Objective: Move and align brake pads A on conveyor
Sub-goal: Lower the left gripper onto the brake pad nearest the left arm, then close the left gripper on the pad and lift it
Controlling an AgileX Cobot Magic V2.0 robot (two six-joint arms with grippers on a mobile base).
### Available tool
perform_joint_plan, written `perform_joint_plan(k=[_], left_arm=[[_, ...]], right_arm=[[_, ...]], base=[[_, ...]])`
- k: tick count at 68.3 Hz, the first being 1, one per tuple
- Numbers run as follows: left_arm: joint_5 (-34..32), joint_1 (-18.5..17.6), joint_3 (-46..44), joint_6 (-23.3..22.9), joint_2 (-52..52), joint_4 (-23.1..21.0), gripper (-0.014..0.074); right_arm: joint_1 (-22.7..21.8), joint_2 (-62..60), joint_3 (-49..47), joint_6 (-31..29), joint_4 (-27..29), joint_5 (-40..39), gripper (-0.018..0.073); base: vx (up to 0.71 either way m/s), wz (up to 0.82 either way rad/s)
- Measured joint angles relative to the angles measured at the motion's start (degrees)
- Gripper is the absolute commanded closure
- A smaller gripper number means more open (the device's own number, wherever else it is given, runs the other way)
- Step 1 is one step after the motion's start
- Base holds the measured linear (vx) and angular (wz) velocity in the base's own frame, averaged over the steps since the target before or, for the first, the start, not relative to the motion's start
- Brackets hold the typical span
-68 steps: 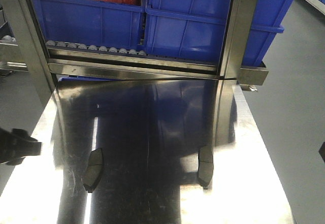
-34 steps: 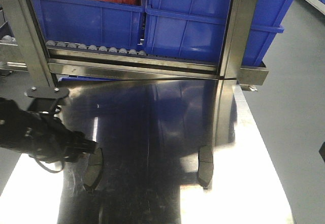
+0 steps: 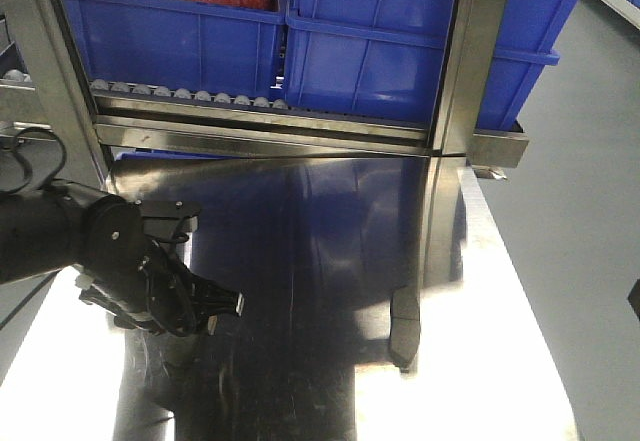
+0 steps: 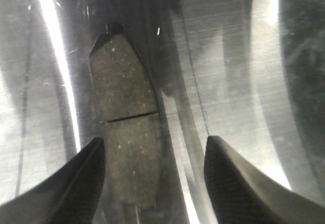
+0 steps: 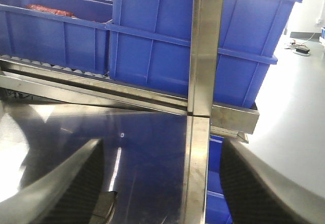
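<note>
Framing brake pad (image 4: 127, 102), left jaws leave side room.

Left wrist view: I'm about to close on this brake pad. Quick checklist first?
1. The left end effector is open: ok.
2. The brake pad is centred between its fingers: not ok, it lies close against the finger on the image's left.
3. The pad lies flat on the steel tabletop: ok.
4. Low enough to grip: cannot tell.
5. The right end effector is open: ok.
6. The conveyor is in sight for placing: ok.
</note>
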Motion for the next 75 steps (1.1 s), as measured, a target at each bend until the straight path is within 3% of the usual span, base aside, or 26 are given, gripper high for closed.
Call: perform_joint_plan(k=[21,31,55,65,75], left_arm=[[0.1,0.0,-2.4,-3.6,4.2,1.8,0.0118],[1.0,0.0,-3.5,-6.7,5.9,4.1,0.0117],[1.5,0.0,-4.4,-10.0,7.6,4.8,0.0123],[1.7,-0.1,-4.5,-10.1,7.8,5.1,0.0216],[2.4,-0.1,-4.6,-10.0,7.8,5.9,0.0451]], right_arm=[[0.0,0.0,0.0,0.0,0.0,0.0,0.0088],[0.0,0.0,0.0,0.0,0.0,0.0,0.0088],[0.0,0.0,0.0,0.0,0.0,0.0,0.0088],[0.0,0.0,0.0,0.0,0.0,0.0,0.0088],[0.0,0.0,0.0,0.0,0.0,0.0,0.0088]], base=[[0.00,0.00],[0.00,0.00],[0.00,0.00],[0.00,0.00],[0.00,0.00]])
